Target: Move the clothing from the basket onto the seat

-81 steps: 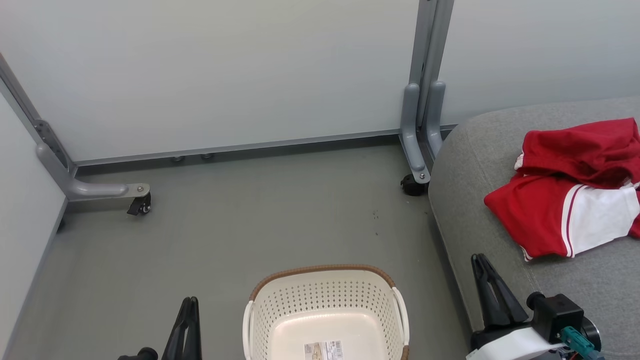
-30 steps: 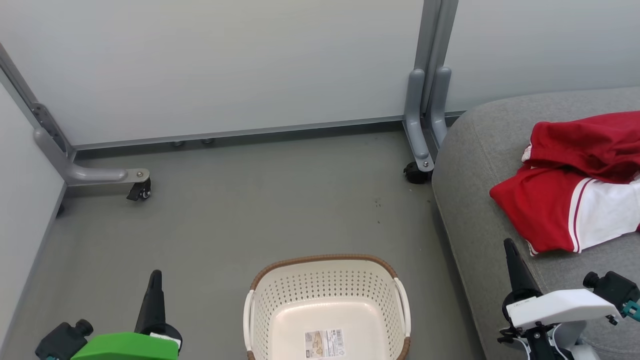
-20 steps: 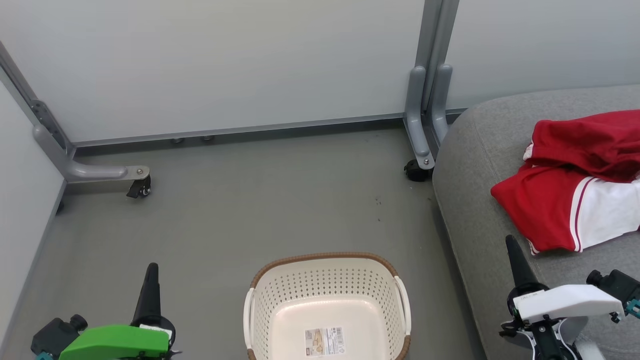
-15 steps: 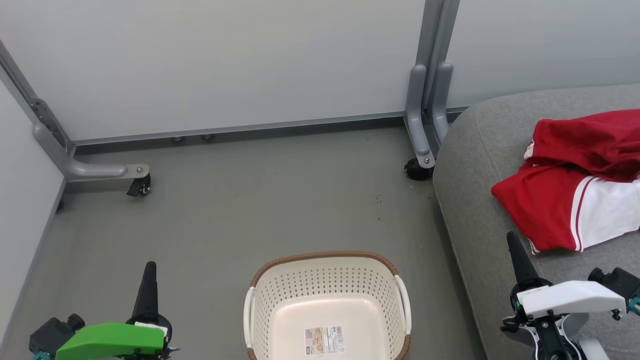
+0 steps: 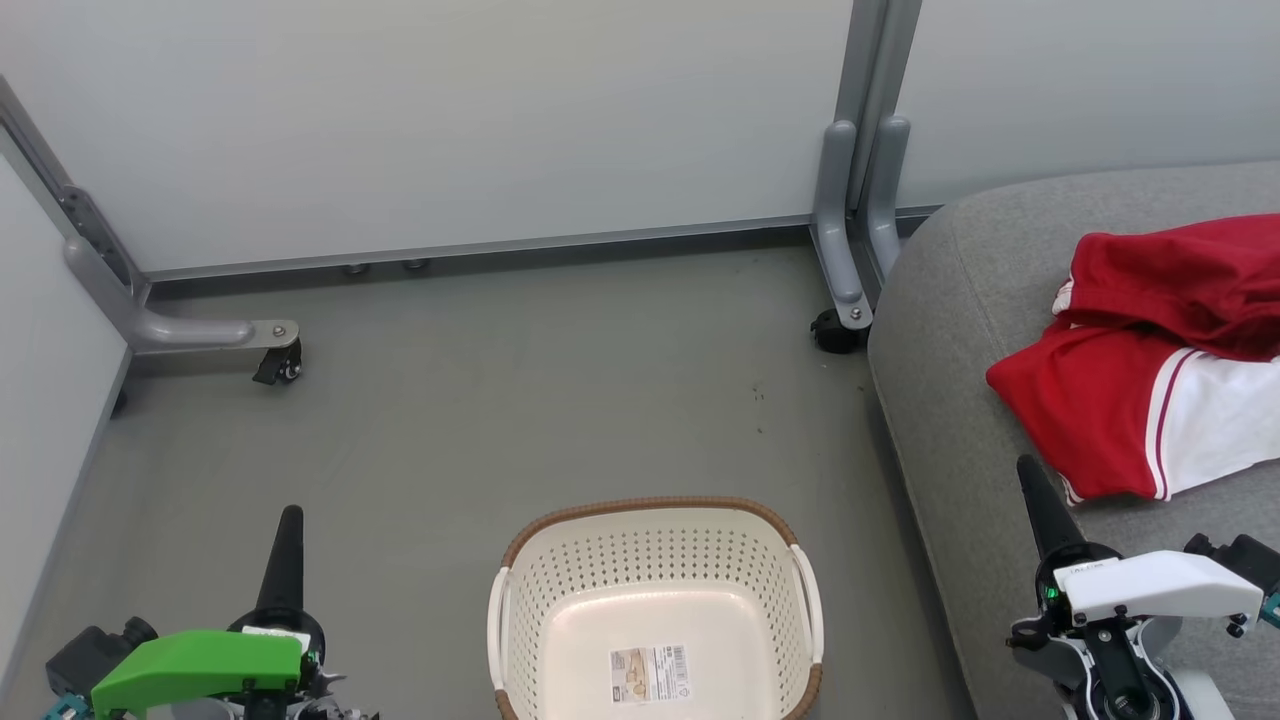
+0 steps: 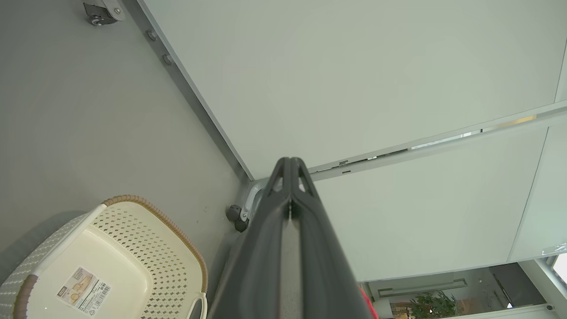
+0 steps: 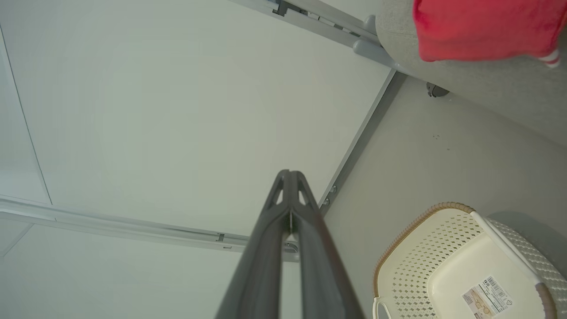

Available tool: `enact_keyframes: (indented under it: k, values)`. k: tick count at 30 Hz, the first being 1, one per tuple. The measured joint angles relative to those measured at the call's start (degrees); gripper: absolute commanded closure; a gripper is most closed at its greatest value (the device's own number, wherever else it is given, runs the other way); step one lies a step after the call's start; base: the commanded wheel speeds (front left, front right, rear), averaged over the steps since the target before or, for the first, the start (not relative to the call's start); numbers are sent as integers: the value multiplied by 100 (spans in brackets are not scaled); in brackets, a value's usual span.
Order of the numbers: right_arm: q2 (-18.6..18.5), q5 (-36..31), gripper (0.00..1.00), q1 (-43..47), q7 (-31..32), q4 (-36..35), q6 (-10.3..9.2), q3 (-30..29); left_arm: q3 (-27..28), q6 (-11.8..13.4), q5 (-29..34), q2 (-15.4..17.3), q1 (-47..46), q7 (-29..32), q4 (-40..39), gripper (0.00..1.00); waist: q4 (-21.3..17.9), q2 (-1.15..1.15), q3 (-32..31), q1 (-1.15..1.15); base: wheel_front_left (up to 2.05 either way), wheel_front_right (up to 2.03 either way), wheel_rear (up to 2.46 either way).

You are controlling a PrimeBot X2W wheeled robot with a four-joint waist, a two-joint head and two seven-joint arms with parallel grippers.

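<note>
Soft red-and-white sports garments [image 5: 1150, 400] lie on the large grey fabric seat [image 5: 950, 330], inside its rounded edge; the cream perforated plastic basket [image 5: 655, 508] holds none, with left gripper [image 5: 290, 518] and right gripper [image 5: 1026, 468] clenched empty, so the transfer is not yet done and still calls for a pick.

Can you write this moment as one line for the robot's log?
clothing: on seat | basket: empty | left gripper: shut | right gripper: shut

Left tool [image 5: 289, 520] now farther out from basket [image 5: 640, 503], green wrist cover [image 5: 195, 660] showing. Right tool [image 5: 1030, 480] swung outward, tip nearer clothing [image 5: 1080, 410] hem. Both turned edge-on.
</note>
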Motion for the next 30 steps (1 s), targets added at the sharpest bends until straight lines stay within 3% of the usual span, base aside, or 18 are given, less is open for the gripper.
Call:
enact_keyframes:
  k: [30]
  values:
    - [7,1337,100,-234,378,125,0,-233,266,-97,-1227,-4,-334,376,165,100,34,0,131,0,0,0,0]
